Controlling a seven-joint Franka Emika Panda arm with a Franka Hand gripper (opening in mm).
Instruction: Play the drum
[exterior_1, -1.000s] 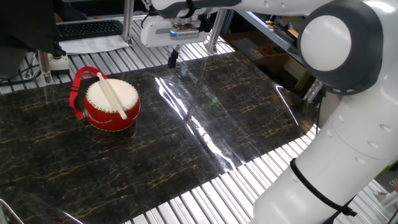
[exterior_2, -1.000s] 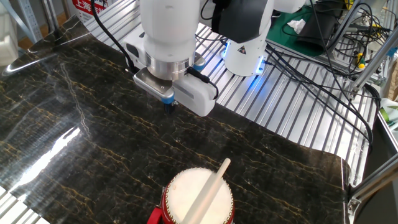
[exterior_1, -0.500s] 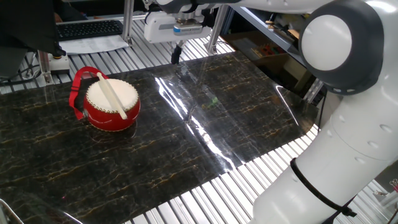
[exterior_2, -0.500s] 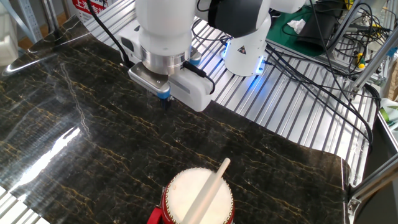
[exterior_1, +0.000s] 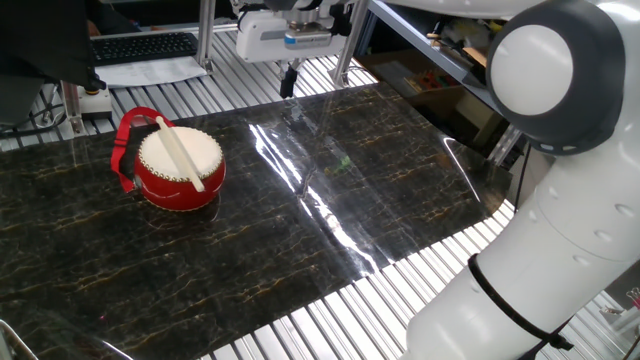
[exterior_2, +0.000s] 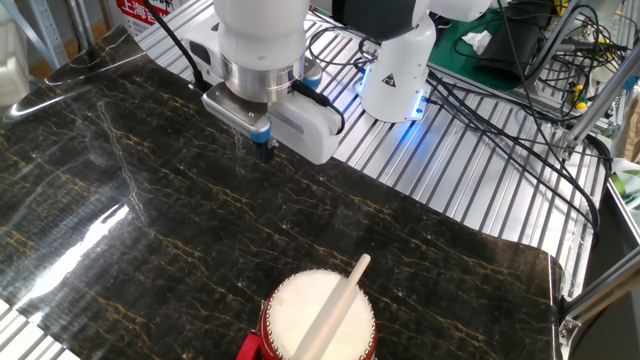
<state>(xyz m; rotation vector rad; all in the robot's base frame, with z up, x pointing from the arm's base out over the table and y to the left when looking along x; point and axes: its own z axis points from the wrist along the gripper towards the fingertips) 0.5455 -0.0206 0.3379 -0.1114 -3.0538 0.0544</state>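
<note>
Drum (exterior_1: 180, 168) first: small, round and red, it sits on the dark marbled surface (exterior_1: 330, 220) toward one end, close to the far long edge as one fixed view has it. Its red strap (exterior_1: 125, 140) loops out at the side facing that end. A thin pale stick (exterior_1: 178, 150) lies flat across the cream skin, one tip poking out past the studded rim; in the other fixed view the stick (exterior_2: 335, 305) runs diagonally over the head, and nothing holds it.

Well apart from all this, the claw (exterior_1: 288, 82) hangs above the far edge of the surface, where the marbled sheet meets the ribbed metal tabletop. It carries nothing. Its dark fingertips look close together, but from either side I cannot tell whether they are fully closed.

My guess is the arm is rising and drawing away, so the work with the stick is done. To fetch the stick again, I'd bring the claw along that edge until it is over the drum, turn the jaws across the stick's length, and open them before coming down. Taking it near the overhanging tip seems wiser than at the middle, since the fingers would then clear the skin. It looks light and could roll off the head if nudged.
</note>
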